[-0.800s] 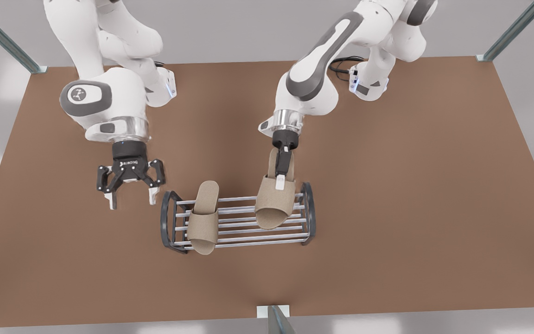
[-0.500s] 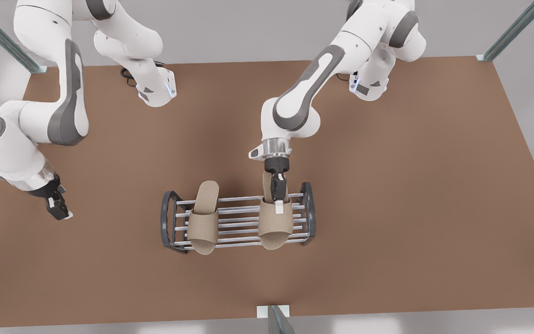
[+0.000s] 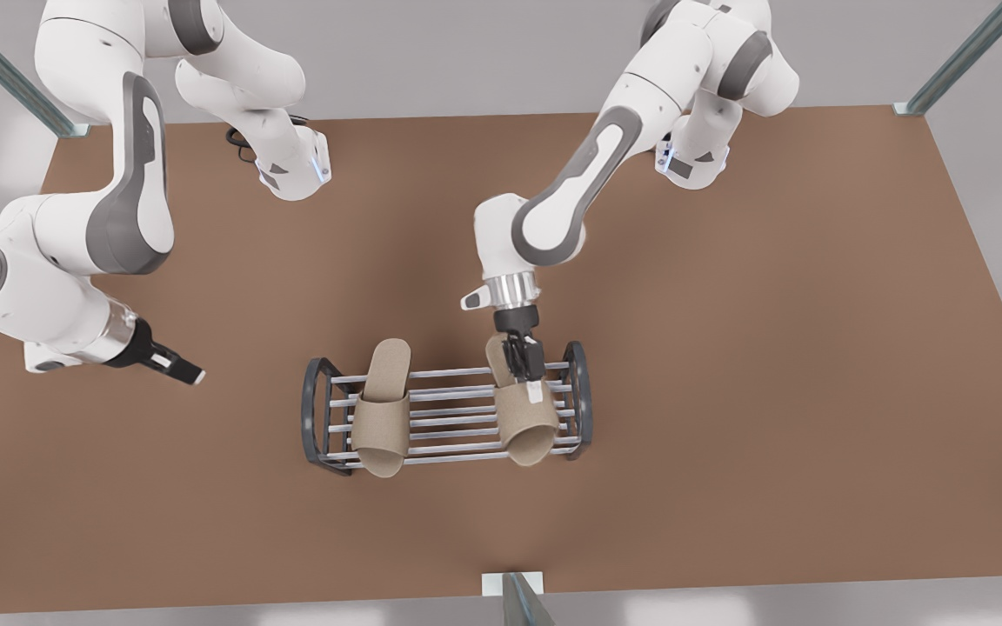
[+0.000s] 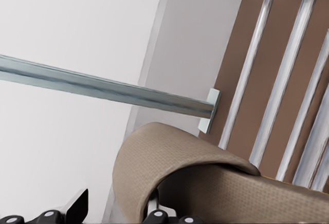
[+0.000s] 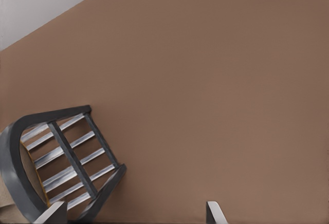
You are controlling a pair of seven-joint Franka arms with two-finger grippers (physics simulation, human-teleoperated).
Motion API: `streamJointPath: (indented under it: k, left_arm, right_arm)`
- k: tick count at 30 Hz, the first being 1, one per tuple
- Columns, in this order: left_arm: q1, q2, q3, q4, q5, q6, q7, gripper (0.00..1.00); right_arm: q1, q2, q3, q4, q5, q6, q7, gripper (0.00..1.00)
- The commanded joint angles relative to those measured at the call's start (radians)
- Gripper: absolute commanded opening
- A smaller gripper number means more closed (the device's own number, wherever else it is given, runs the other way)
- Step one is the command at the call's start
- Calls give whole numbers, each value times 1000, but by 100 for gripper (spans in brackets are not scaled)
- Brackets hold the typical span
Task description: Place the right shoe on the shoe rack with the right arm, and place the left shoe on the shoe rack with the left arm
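On the tabletop (image 3: 771,348), the shoe rack (image 3: 315,426) is carrying both slippers. The left gripper (image 3: 529,376) is straddling the strap of the left slipper (image 3: 525,426) at the front view's right; I cannot tell whether its jaws are pinching. The right slipper (image 3: 382,409) is lying apart. The right gripper (image 3: 183,372) is waiting farther off, jaws spread.

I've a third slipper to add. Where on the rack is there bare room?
Bare bars mid shoe rack, between the placed slipper and the held slipper in the left claw; that end is crowded. The right claw waits, open, off the other end.
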Motion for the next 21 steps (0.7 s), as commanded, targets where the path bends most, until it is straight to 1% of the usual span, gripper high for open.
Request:
streamJointPath:
  k: [1, 11, 15, 16, 17, 18, 19, 20, 21]
  left_arm:
    - [-3, 1, 0, 0, -110, -28, 151, 100]
    - [-19, 3, 0, 9, -127, -59, 186, 100]
    - [-29, -17, -40, -3, -142, -157, 230, 100]
    - [-28, -34, -58, -5, -179, -192, 253, 100]
    - [-28, -71, -77, -2, -296, -234, 327, 100]
    - [-26, -136, -69, 27, -526, -287, 419, 100]
    - [-14, -153, -54, 173, -762, -471, 500, 100]
    - [3, -163, 20, 244, -935, -557, 568, 100]
    - [38, -202, 165, 256, -1204, -639, 671, 100]
  right_arm:
    - [0, 0, 0, 1, 7, -25, -357, 100]
    - [0, 5, 0, 2, 7, -23, -355, 100]
    - [-4, 4, -2, 27, -4, -34, -354, 100]
    - [-6, 4, -3, 28, -4, -34, -354, 100]
    - [-6, 2, -3, 30, -4, -36, -354, 100]
    - [-6, 0, -5, 28, -4, -36, -354, 100]
    - [-6, 0, -5, 30, -4, -34, -354, 100]
    - [-6, -1, -5, 30, -4, -36, -354, 100]
    - [-7, -6, -5, 30, -4, -36, -354, 100]
